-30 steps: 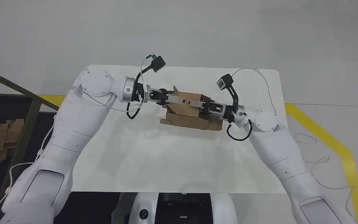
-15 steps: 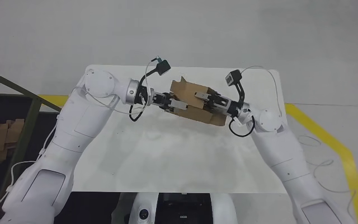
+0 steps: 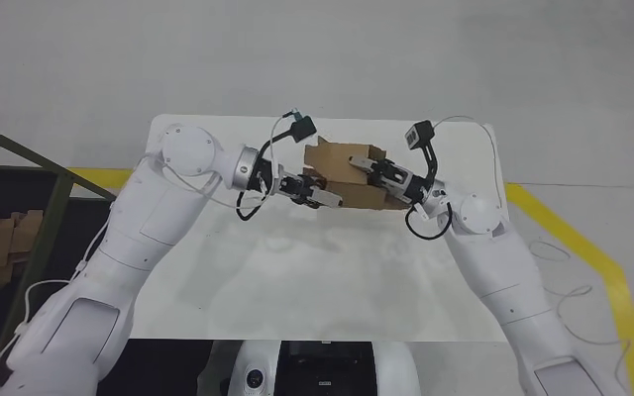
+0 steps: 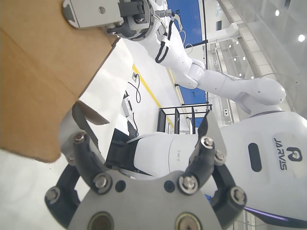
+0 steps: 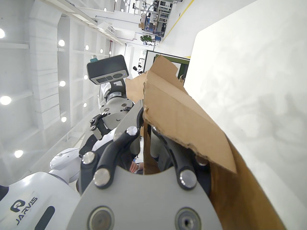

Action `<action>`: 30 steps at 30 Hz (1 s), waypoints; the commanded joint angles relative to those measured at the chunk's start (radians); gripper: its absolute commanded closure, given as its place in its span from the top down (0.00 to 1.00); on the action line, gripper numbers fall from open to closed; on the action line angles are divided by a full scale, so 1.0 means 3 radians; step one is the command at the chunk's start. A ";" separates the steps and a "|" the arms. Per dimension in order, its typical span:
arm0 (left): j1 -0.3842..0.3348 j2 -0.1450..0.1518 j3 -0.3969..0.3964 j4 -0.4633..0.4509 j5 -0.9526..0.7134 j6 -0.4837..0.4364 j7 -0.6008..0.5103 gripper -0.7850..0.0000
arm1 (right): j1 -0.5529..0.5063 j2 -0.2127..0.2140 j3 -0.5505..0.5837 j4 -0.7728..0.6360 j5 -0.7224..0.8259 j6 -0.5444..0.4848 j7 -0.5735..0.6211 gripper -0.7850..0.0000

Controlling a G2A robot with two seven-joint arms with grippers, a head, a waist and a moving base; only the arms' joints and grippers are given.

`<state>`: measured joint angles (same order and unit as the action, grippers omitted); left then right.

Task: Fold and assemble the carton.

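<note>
A brown cardboard carton (image 3: 347, 158) is held tilted above the white table (image 3: 297, 287), its flaps loose. My right gripper (image 3: 369, 170) is shut on the carton's right wall. In the right wrist view the cardboard (image 5: 180, 120) runs between that gripper's (image 5: 145, 123) fingers. My left gripper (image 3: 325, 198) is at the carton's near left corner, below its edge. In the left wrist view it (image 4: 141, 113) stands open with one finger beside a small flap of the carton (image 4: 31, 72). A finger (image 4: 96, 13) of the right gripper presses flat on the carton farther off.
The table's near half (image 3: 327, 297) is bare. Its left edge borders a dark rail (image 3: 40, 168), with stacked cardboard (image 3: 15, 238) on the floor beyond. A yellow floor line (image 3: 565, 228) runs past the right edge.
The carton has been held above the table and carried a little to the right, tilting up. My left gripper has stayed open and now sits under the near corner.
</note>
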<state>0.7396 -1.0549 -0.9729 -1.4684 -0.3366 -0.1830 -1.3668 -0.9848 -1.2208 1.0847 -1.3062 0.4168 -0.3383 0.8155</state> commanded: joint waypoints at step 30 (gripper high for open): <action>0.0006 -0.0003 0.0111 -0.0051 -0.0110 0.0030 -0.0170 1.00 | -0.0090 -0.0011 0.0087 -0.0099 -0.0115 0.0050 -0.0180 0.00</action>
<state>0.7500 -1.0526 -0.9498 -1.4996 -0.3641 -0.1734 -1.4163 -1.0115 -1.2239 1.1108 -1.3330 0.3827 -0.3233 0.7608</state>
